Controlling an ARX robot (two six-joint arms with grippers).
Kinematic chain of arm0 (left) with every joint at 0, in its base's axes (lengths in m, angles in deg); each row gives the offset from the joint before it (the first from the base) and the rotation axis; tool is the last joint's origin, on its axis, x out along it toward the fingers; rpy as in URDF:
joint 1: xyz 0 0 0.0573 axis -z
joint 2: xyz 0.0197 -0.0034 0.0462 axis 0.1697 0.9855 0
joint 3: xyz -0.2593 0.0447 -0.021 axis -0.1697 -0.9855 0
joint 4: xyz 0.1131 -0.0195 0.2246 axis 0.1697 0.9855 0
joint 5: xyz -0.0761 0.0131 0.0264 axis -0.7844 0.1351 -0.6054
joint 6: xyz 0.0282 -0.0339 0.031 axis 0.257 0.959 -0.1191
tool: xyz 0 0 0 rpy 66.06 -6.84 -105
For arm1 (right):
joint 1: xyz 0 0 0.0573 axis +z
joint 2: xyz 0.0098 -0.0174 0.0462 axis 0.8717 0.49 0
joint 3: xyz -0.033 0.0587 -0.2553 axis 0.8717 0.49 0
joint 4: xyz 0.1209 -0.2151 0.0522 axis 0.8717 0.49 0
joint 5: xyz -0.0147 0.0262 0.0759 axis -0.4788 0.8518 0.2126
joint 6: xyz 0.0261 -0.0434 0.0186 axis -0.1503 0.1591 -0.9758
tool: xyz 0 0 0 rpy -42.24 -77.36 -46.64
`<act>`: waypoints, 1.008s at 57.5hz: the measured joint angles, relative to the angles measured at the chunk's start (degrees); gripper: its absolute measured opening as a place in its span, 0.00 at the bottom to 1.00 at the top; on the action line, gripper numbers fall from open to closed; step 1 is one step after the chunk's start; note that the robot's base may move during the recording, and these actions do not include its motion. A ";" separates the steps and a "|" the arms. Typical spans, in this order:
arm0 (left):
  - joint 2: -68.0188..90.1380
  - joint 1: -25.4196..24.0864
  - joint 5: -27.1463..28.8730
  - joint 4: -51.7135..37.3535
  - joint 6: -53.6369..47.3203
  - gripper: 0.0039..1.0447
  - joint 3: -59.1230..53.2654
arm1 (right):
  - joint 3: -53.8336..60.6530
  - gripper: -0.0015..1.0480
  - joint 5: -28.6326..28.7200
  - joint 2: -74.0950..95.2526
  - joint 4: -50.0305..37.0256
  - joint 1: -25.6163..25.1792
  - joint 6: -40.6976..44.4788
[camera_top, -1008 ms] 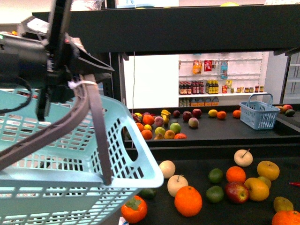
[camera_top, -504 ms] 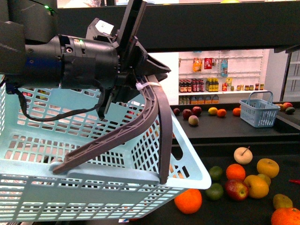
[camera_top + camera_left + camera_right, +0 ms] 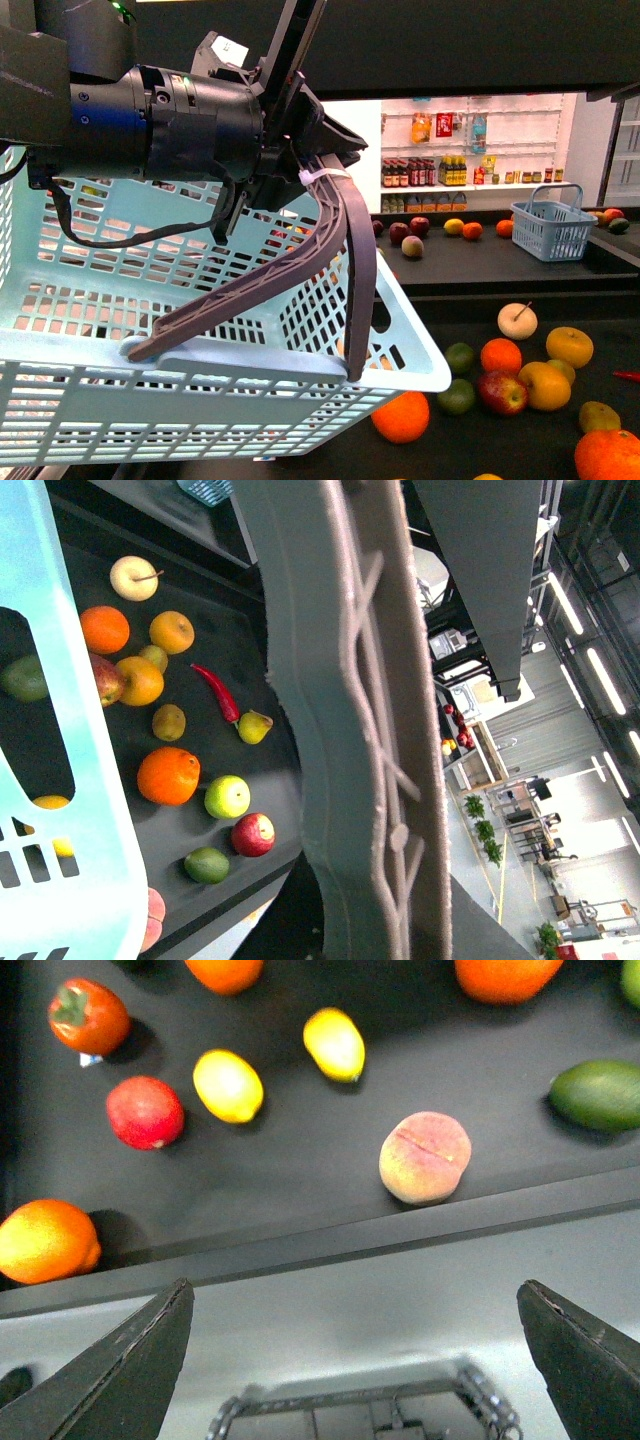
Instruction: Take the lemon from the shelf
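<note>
On the black shelf (image 3: 300, 1190) below the right wrist camera, the lemon (image 3: 335, 1045) is lying on its side, a smooth yellow oval with a faint green tinge at one end. A second yellow oval fruit (image 3: 228, 1085) is sitting near it, just beside a red fruit (image 3: 145, 1112). A peach (image 3: 425, 1157) is resting close to the shelf's front lip. A red-orange fruit with a leafy green cap (image 3: 88, 1015), a green fruit (image 3: 600, 1095) and an orange (image 3: 45, 1240) are lying further out around them. The right gripper (image 3: 355, 1290) is hovering over the lip with its fingers (image 3: 130, 1360) spread wide and nothing between them, well apart from the lemon.

Seen from the front camera, the left gripper (image 3: 318, 168) is clamping the grey handle (image 3: 345, 260) of a pale blue basket (image 3: 200, 400). That basket is hanging tilted from it and filling the left part of the view. The left wrist camera is showing the same handle very close, and the jaws cannot be made out there. Beyond the basket, an apple (image 3: 503, 391), a lime (image 3: 457, 397) and other fruit are lying scattered on the shelf's near tier. A smaller blue basket (image 3: 545, 228) is standing on the tier behind. White wall shelves of bottles (image 3: 440, 185) are showing in the background.
</note>
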 joint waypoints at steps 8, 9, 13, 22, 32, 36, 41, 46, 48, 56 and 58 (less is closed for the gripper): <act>0.09 0.00 0.00 0.00 -0.07 0.07 0.02 | -11.39 0.93 -3.78 26.56 -7.23 1.20 0.26; 0.09 0.00 -0.02 0.00 -0.11 0.07 0.02 | -12.02 0.93 -3.72 27.76 -7.80 1.25 0.50; 0.09 -0.02 0.11 0.00 -0.13 0.07 0.02 | -16.09 0.93 -1.95 34.93 -12.00 1.51 2.25; 0.13 0.00 -0.02 0.00 -0.13 0.07 0.02 | -26.32 0.93 0.02 46.88 -16.35 2.10 7.85; 0.15 0.00 0.02 0.00 -0.11 0.07 0.02 | -33.77 0.93 0.35 55.71 -19.82 2.45 11.30; 0.15 0.00 0.00 0.00 -0.13 0.07 0.02 | -36.89 0.93 0.22 58.73 -20.65 2.47 12.31; 0.15 0.00 0.04 0.00 -0.13 0.07 0.02 | -40.83 0.93 -0.02 62.73 -22.77 2.47 14.43; 0.15 0.00 0.04 0.00 -0.13 0.07 0.02 | -43.43 0.93 -0.07 65.35 -23.43 2.47 15.93; 0.15 0.00 0.07 0.00 -0.13 0.07 0.02 | -44.46 0.93 -0.07 66.29 -23.47 2.49 16.41; 0.15 0.00 0.02 0.00 -0.11 0.07 0.02 | -47.47 0.93 0.46 69.00 -23.50 2.97 17.57; 0.15 0.00 0.02 0.00 -0.11 0.07 0.02 | -48.33 0.93 0.52 69.59 -23.41 3.15 18.01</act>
